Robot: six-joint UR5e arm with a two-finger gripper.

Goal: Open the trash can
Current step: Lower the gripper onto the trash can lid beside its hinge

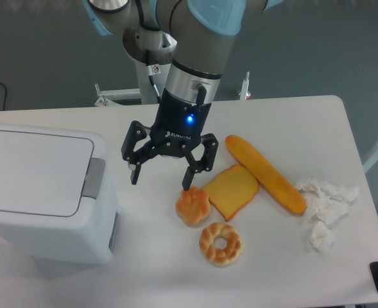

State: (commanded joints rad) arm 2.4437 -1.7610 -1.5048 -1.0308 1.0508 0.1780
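Lid down on trash can (38,192), at table's (291,115) left, cut off by left frame edge.
Jaws of gripper (160,181) spread wide, holding nothing, hanging just right of grey push button (94,178). White lettering on gripper body reads "ROBOTIQ". Arm cropped at top. Right fingertip (187,181) just over bun (193,205).

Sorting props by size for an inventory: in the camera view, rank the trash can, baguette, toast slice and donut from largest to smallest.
1. trash can
2. baguette
3. toast slice
4. donut, which looks only slightly smaller than the toast.
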